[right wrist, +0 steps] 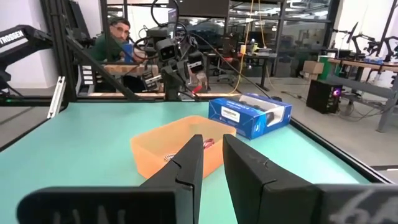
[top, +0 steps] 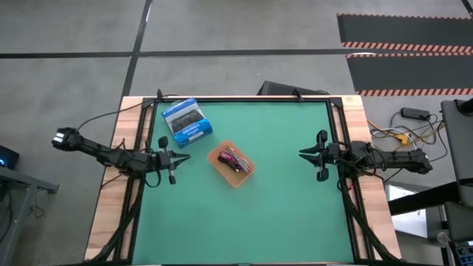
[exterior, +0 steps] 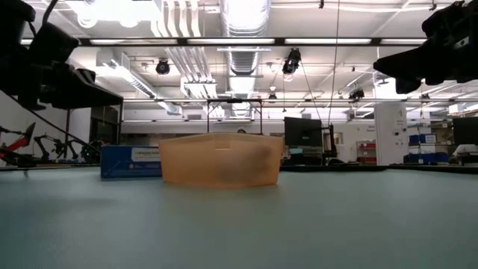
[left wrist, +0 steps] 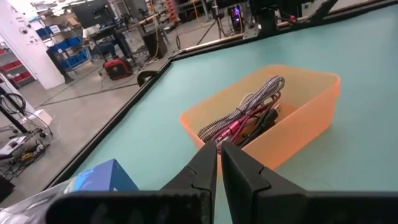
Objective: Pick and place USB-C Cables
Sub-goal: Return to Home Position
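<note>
— How much was judged done?
— The USB-C cables [left wrist: 242, 118] were found heaped inside the orange tray [left wrist: 311, 118], with a braided white one over a pink-maroon one. Only parking was judged left.
— And the grippers?
— The left gripper [left wrist: 219, 149] was held near the tray, fingers clenched on nothing. The right gripper [right wrist: 212, 146] was held opposite, fingers slightly parted and empty.

Three cables [left wrist: 241, 119] (all heaped together), one orange tray [left wrist: 311, 115], one blue-and-white box [top: 187, 122], two arms [top: 111, 153].
</note>
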Action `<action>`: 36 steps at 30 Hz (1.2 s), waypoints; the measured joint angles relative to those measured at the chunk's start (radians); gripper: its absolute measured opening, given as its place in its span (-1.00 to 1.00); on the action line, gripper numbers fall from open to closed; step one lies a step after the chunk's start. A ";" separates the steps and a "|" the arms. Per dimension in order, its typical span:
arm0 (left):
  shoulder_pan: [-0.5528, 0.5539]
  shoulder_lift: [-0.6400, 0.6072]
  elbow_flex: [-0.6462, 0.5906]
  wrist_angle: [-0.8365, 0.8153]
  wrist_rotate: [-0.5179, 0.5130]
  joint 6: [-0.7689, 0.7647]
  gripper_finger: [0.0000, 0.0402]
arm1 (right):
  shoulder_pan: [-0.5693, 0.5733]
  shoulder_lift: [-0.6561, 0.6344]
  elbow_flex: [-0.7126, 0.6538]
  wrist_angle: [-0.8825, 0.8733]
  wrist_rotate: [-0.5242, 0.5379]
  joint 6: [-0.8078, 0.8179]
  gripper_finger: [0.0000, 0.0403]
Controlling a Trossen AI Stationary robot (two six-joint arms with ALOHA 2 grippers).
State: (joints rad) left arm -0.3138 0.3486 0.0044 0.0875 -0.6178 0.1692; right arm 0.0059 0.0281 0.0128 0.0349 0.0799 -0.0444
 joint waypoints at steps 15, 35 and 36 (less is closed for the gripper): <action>0.000 0.049 0.000 0.000 0.000 -0.002 -0.96 | 0.000 0.000 0.000 0.000 0.000 0.000 -0.74; 0.000 0.101 0.000 0.001 0.000 -0.001 -0.96 | 0.000 0.000 -0.001 0.000 0.000 0.000 -0.74; 0.000 0.104 0.000 0.000 0.000 -0.001 -0.96 | 0.000 0.000 -0.001 0.000 0.000 0.000 -0.74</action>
State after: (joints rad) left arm -0.3138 0.4522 0.0044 0.0879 -0.6178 0.1680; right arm 0.0059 0.0284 0.0120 0.0345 0.0795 -0.0444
